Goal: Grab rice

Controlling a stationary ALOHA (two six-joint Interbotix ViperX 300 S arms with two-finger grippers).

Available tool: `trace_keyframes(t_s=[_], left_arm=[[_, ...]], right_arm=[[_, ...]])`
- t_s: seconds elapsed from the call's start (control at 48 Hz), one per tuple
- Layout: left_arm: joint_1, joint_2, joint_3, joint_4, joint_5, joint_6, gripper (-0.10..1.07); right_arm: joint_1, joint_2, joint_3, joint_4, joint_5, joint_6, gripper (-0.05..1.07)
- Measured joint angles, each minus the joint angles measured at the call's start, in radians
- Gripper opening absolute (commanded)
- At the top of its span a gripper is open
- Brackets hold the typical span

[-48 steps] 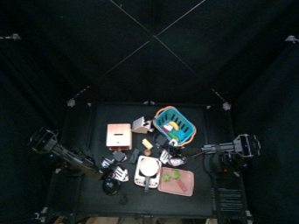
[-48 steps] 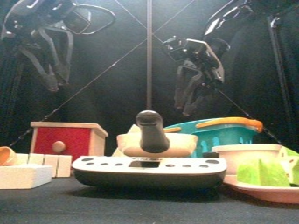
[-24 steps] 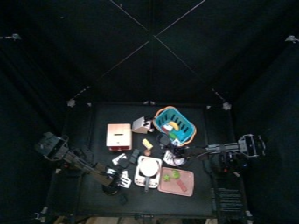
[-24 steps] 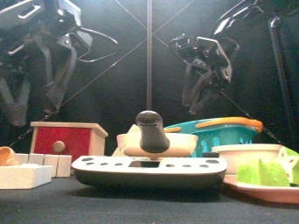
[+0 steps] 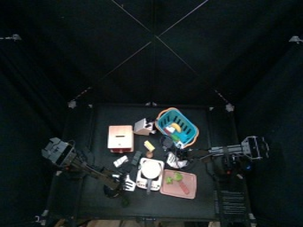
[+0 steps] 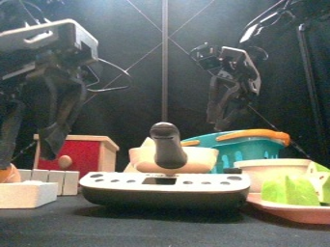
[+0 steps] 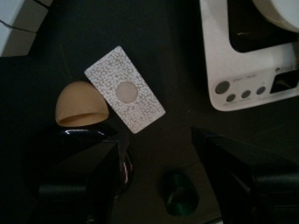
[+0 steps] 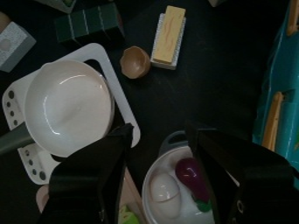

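Note:
In the left wrist view a thick white speckled block (image 7: 128, 89), which looks like the toy sushi rice, lies on the black table beside a tan half eggshell (image 7: 82, 105). My left gripper (image 7: 163, 188) hangs above them, open wide, with nothing between its jaws. The front view shows it low at the left (image 6: 45, 106). My right gripper (image 8: 163, 166) is open and empty above a white bowl (image 8: 176, 185) holding a purple eggplant. It hangs high at the right in the front view (image 6: 230, 96).
A white toy stove with a pan stands at the front middle. Behind it are a red wooden box (image 6: 87, 152) on the left and a teal basket (image 6: 245, 147) on the right. A pink tray (image 5: 182, 184) with green pieces is at the front right.
My left arm has swung toward the front left and come down low, and its jaws have spread wider. The right arm has barely shifted.

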Motion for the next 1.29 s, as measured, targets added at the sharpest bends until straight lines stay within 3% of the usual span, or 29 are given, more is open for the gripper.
trace_keyframes(t_s=[0.271, 0.688, 1.292], left_arm=[[0.044, 0.035, 0.003, -0.002, -0.006, -0.002, 0.93], [0.048, 0.031, 0.015, -0.046, 0.009, -0.002, 0.93], [0.077, 0.051, 0.032, -0.011, 0.014, -0.003, 0.92]], right_arm=[[0.000, -0.002, 0.002, -0.002, -0.002, -0.003, 0.86], [0.002, -0.003, 0.015, 0.000, -0.012, 0.002, 0.86], [0.002, -0.003, 0.021, 0.000, -0.025, 0.003, 0.86]])
